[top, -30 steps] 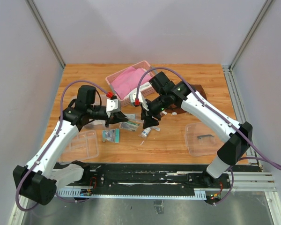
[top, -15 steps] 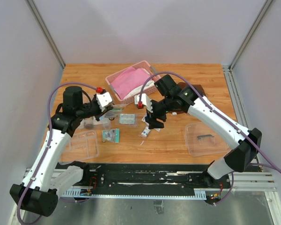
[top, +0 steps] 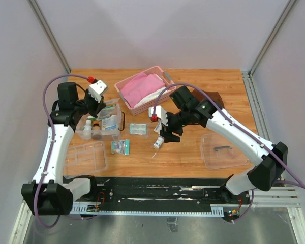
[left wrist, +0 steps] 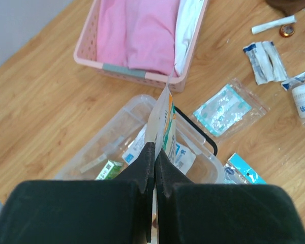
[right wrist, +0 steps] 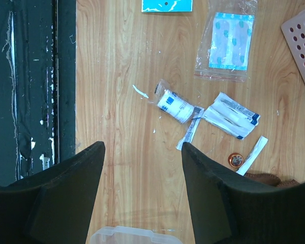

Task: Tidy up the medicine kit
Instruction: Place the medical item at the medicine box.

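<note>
Wooden table [top: 188,160] fills the floor of a pale-walled booth. In the overhead view the medicine kit's clear box [top: 99,133] sits at about 9 o'clock on it. The box is open-topped, with two bottles [top: 88,127] upright at its 9 o'clock end. Its divided tray [top: 86,157] lies apart at 8 o'clock, near the front edge. Its lid [top: 221,151], dark handle showing, lies at 4 o'clock. A pink basket [top: 141,91] holding pink cloth stands at 12 o'clock, just beyond the box.

The left gripper [left wrist: 155,150] hangs over the box with its jaws pressed together on the lower edge of a flat packet [left wrist: 164,114]. The packet stands on edge above the box's open interior, and more packets lie inside beneath it.

The right gripper [right wrist: 142,147] hovers over the middle of the table, jaws spread wide with nothing between them. Below it, in its wrist view, a small bottle [right wrist: 174,105] in clear wrap lies on its side. White sachets [right wrist: 231,118] lie just beside the bottle at its 4 o'clock. A teal-printed packet [right wrist: 229,40] lies at 1 o'clock from the bottle and a blue packet [right wrist: 166,5] at 12 o'clock. The lid's rim shows at the 6 o'clock edge of that view.
</note>
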{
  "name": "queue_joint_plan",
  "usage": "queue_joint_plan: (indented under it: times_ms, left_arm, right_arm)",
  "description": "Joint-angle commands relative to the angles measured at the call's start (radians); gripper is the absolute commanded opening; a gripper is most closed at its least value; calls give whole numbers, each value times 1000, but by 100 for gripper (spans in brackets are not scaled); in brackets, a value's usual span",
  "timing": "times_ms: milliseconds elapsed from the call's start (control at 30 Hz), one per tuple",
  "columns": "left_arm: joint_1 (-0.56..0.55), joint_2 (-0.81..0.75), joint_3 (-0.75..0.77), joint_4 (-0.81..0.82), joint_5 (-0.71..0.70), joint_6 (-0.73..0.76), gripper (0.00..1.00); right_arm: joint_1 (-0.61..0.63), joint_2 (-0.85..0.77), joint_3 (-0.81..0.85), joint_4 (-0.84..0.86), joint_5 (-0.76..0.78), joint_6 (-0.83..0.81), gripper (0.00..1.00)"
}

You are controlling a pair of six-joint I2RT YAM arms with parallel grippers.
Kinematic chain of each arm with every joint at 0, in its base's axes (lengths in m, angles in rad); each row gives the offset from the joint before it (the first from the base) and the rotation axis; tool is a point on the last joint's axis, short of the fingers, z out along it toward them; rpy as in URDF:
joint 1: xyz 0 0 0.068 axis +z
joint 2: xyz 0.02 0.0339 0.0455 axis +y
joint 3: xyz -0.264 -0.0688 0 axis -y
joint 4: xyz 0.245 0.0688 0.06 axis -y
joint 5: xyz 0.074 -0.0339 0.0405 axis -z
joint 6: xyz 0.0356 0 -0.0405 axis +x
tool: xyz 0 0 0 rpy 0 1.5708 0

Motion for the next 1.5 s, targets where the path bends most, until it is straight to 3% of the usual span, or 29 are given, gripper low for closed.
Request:
queue_joint_plan:
  times_ms: [0, 300, 1033, 1467]
  left_arm:
    - [16, 45, 8, -29, -54, -52, 0]
    - [31, 87, -100, 40, -108, -139, 0]
    - [103, 320, -101, 29, 106, -145, 0]
    - [103, 380, -87, 100, -7, -147, 33]
  right_arm:
    - [10, -4, -14, 10, 4, 7, 64]
    - [11, -5, -24, 10, 5, 0, 63]
    - [10, 17, -29, 10, 8, -2, 62]
    - [12, 35, -32, 10, 5, -2, 62]
